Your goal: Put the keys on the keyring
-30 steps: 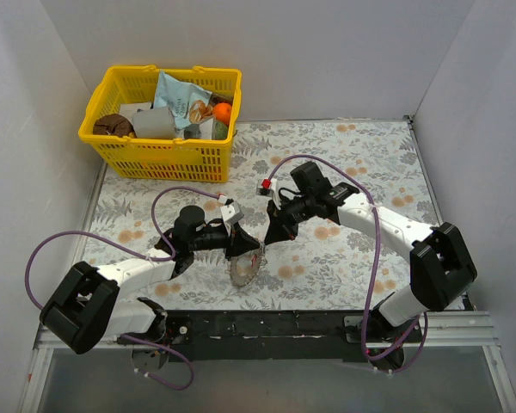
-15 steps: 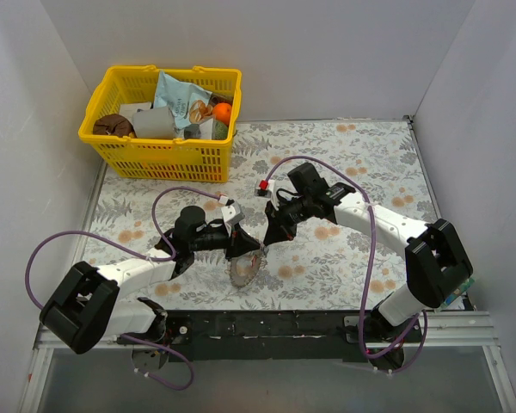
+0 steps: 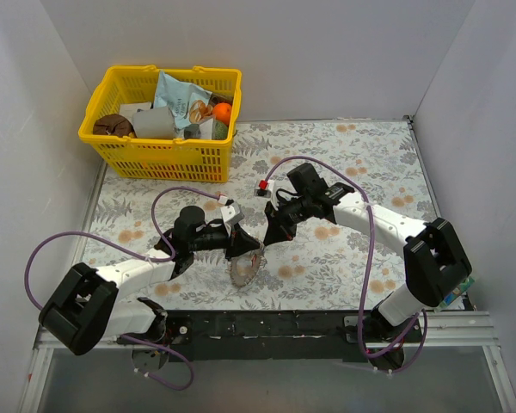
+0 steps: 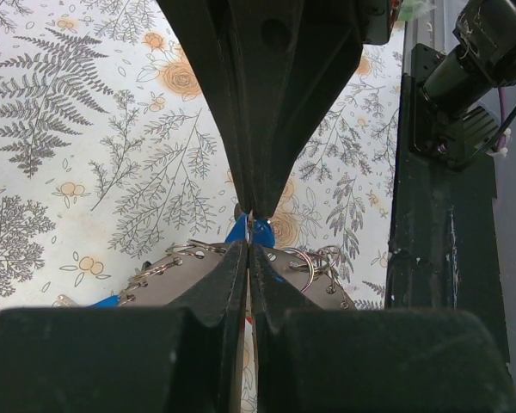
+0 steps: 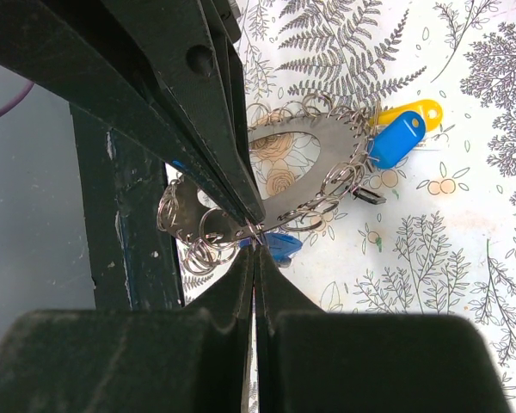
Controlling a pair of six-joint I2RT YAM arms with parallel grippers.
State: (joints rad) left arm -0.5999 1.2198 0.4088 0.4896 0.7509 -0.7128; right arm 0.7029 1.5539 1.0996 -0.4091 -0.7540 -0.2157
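Since a second ago the right gripper (image 3: 274, 230) is being kept close to the left gripper (image 3: 241, 247), and the right arm's near link is being swung slightly inward. The left arm is being kept in its earlier place.

The shiny silver, scallop-rimmed round keyring (image 3: 245, 269) is being held tilted over the fern-printed tablecloth (image 3: 370, 155), near the table's front edge and just below the two grippers' tips. Whether its lower edge is touching the cloth cannot be told. Its rim is being clamped by the left gripper, whose fingers are being held nearly closed, with a small gap. The right gripper's fingers are being pressed tightly together, tip to tip with the left ones at the rim. Whether anything is being pinched between them cannot be told.

Small wire rings (image 5: 208, 237) are being carried all along the keyring's rim. A small blue-capped key (image 5: 279, 247) is being seen right beside the meeting fingertips. A second blue-capped key (image 5: 397, 139) is being seen at the far side of the rim, with a yellow plastic tag (image 5: 417, 110) just behind it.

A yellow plastic basket (image 3: 163, 159), filled with packets and an orange, is being left standing at the far left corner, well apart from both grippers.
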